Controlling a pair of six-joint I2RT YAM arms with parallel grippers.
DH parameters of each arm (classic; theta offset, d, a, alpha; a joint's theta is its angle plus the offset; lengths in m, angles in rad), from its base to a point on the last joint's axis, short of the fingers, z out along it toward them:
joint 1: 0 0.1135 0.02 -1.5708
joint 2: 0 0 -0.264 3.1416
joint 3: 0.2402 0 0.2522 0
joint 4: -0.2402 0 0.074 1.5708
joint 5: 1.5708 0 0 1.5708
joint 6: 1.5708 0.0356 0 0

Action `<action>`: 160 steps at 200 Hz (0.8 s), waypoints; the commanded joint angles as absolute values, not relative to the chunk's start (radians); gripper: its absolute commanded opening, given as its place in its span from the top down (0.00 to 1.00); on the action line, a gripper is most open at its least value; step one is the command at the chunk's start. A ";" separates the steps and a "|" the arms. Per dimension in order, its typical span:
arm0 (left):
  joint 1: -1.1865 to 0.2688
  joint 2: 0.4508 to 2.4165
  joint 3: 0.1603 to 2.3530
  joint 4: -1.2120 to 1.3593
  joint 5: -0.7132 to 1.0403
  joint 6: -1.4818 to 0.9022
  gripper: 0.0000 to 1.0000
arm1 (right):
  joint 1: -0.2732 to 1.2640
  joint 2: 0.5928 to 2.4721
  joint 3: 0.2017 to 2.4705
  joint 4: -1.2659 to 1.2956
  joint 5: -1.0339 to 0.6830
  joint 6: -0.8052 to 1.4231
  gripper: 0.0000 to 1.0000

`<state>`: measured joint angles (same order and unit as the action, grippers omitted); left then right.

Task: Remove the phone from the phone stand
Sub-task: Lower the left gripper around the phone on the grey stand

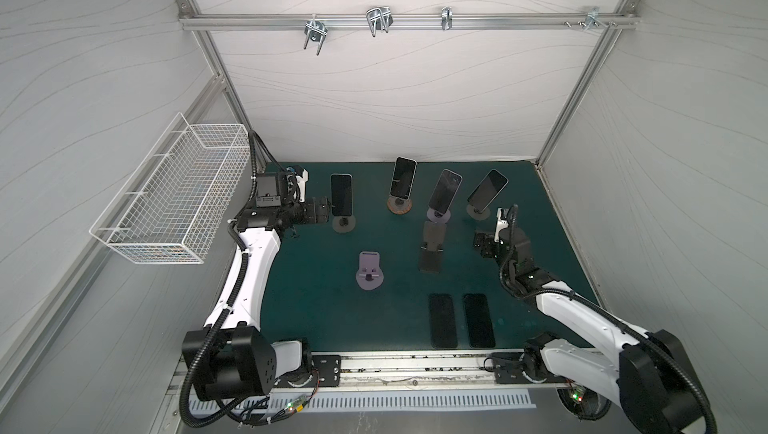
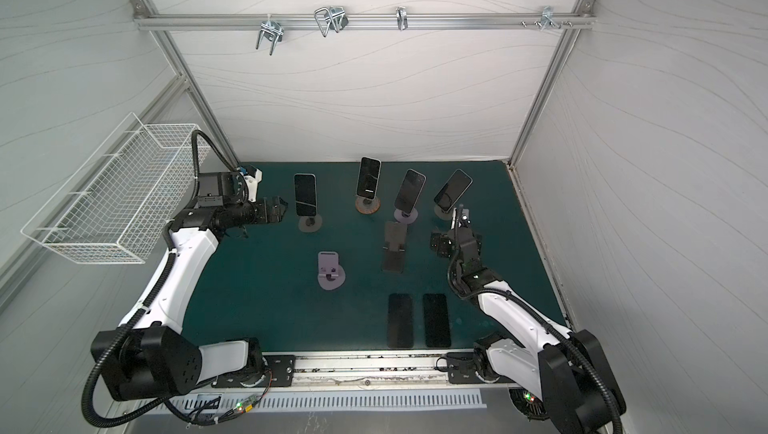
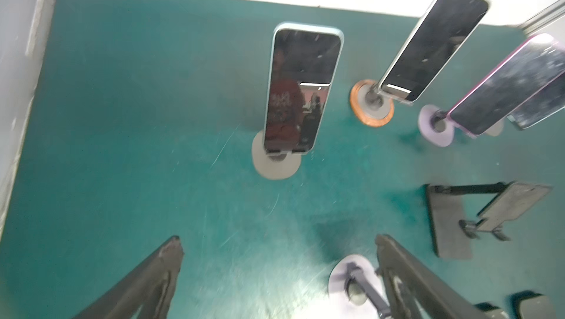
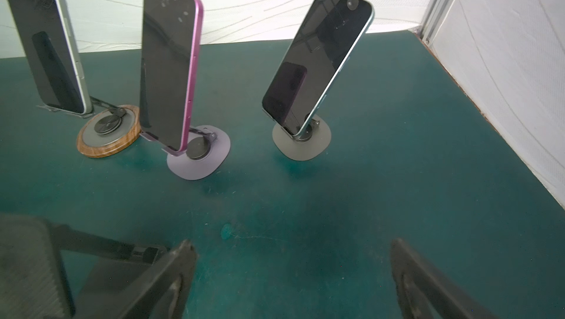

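Now | jaws: black left gripper (image 2: pixel 281 208) and black right gripper (image 2: pixel 434 243) both spread wide, empty | target: pale-blue-cased black phone (image 1: pixel 341 195) propped on its grey round-based stand (image 1: pixel 344 224), far left, just beside your left gripper | risk: an off-centre pinch could tip the stand or drag it along.

The enclosure is lit softly and evenly from above in both top views: the white walls (image 1: pixel 374 99) are rendered bright, the dark green mat (image 1: pixel 311 307) is kept dim, and only faint, diffuse shadows are cast beside the stands. The straight frame rail (image 1: pixel 519 20) is shown without clear bowing in both top views. The left wrist view is smeared throughout by motion blur, its back wall is blown out to white, a pale glare patch is spread over the mat, and reflections are carried on the nearest phone screen (image 3: pixel 301 88). The right wrist view is sharper, though the right gripper (image 4: pixel 293 243) is shown with soft, unfocused fingers (image 4: pixel 174 274).
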<state>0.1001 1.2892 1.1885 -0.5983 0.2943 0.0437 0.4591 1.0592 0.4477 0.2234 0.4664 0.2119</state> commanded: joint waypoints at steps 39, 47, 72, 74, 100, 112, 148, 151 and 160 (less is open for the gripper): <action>0.046 1.438 1.317 -0.419 0.248 0.008 0.00 | 0.480 1.079 0.484 0.214 0.522 0.198 0.01; 0.016 1.448 1.318 -0.397 0.214 0.023 0.00 | 0.481 1.086 0.490 0.210 0.521 0.195 0.01; -0.052 1.470 1.317 -0.316 0.140 0.013 0.00 | 0.489 1.090 0.490 0.210 0.540 0.196 0.01; -0.054 1.474 1.318 -0.311 0.139 0.006 0.00 | 0.489 1.089 0.490 0.210 0.540 0.196 0.01; -0.058 1.520 1.329 -0.236 0.107 -0.057 0.00 | 0.489 1.087 0.489 0.213 0.529 0.191 0.01; -0.057 1.552 1.347 -0.227 0.085 -0.069 0.01 | 0.489 1.082 0.484 0.216 0.533 0.193 0.01; -0.058 1.629 1.386 -0.210 0.088 -0.074 0.00 | 0.491 1.092 0.492 0.216 0.517 0.183 0.01; -0.058 1.635 1.389 -0.207 0.090 -0.074 0.00 | 0.493 1.091 0.491 0.216 0.519 0.182 0.01; -0.058 1.654 1.401 -0.202 0.090 -0.077 0.00 | 0.492 1.085 0.485 0.222 0.520 0.184 0.01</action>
